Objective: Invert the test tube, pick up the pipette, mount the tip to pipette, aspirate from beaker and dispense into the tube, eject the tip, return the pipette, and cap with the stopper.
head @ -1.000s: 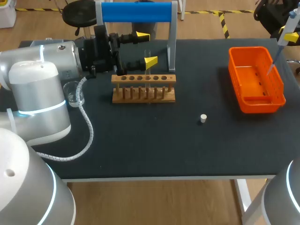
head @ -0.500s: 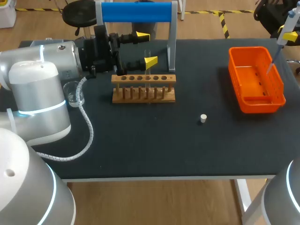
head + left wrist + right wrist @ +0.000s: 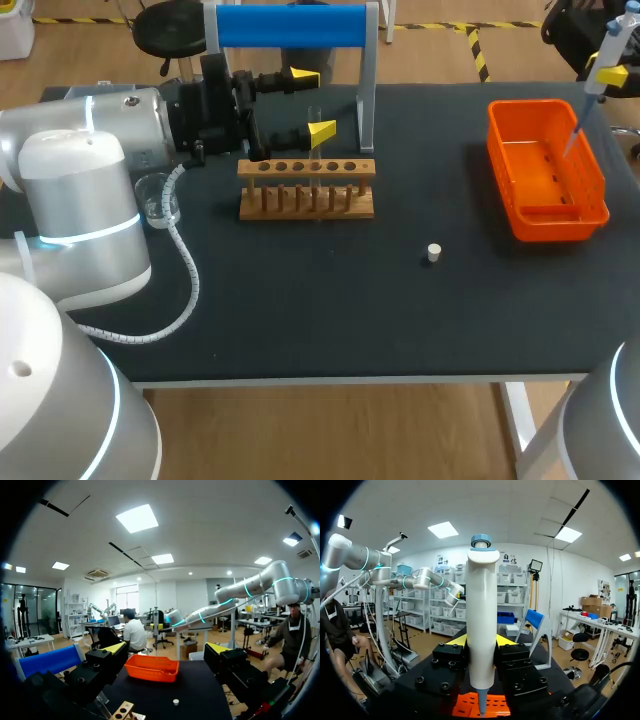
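My right gripper is shut on the white pipette and holds it upright above the far right side of the orange bin. The pipette's thin lower end points down into the bin. In the right wrist view the pipette stands between my yellow-tipped gripper. My left gripper hangs open just behind the wooden rack. A clear test tube stands upright in the rack, close to the nearer fingertip. A glass beaker sits left of the rack. The white stopper lies on the mat.
The blue-topped pipette stand rises behind the rack. From the left wrist view the open gripper faces the orange bin and the stopper across the dark mat. The left arm's cable loops over the mat.
The right gripper has shifted the pipette slightly to the left over the bin. The left arm has not moved.
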`<state>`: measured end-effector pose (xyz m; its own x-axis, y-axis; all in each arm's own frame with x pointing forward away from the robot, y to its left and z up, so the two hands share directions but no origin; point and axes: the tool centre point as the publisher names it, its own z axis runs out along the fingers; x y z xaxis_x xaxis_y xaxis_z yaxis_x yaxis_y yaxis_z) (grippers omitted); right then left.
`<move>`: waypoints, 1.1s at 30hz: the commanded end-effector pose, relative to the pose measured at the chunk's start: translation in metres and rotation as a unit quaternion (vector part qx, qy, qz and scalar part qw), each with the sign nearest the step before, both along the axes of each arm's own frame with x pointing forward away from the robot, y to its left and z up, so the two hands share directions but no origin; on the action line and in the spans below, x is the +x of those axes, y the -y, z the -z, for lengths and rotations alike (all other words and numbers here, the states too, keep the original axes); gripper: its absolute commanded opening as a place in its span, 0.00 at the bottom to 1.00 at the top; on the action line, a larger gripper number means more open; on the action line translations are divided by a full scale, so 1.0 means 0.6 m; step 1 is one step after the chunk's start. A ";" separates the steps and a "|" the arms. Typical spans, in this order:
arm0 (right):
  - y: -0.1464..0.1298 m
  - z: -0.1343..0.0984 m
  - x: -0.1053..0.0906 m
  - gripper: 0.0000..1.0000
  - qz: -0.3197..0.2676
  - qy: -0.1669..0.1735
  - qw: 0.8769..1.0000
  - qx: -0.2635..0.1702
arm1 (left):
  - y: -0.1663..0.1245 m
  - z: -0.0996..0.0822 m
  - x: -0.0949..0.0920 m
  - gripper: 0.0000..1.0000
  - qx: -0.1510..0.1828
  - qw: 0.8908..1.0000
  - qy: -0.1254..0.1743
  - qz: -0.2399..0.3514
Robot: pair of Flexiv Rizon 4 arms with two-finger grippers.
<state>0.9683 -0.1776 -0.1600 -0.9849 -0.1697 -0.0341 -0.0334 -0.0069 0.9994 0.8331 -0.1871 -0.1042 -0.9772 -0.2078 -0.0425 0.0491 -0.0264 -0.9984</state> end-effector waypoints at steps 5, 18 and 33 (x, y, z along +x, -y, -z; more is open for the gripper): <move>-0.005 -0.001 -0.009 0.00 0.013 -0.001 1.000 -0.006 | 0.000 0.000 -0.001 1.00 -0.001 1.000 0.001 -0.001; -0.005 -0.001 -0.009 0.00 0.013 -0.001 1.000 -0.006 | 0.000 0.000 -0.001 1.00 -0.001 1.000 0.001 -0.001; -0.005 -0.001 -0.009 0.00 0.013 -0.001 1.000 -0.006 | 0.042 -0.014 0.024 1.00 -0.009 1.000 0.008 -0.018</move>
<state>0.9649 -0.1761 -0.1610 -0.9883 -0.1501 -0.0282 -0.0287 0.0016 0.9996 0.8386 -0.1906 -0.0972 -0.9748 -0.2164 -0.0542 0.0635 -0.0362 -0.9973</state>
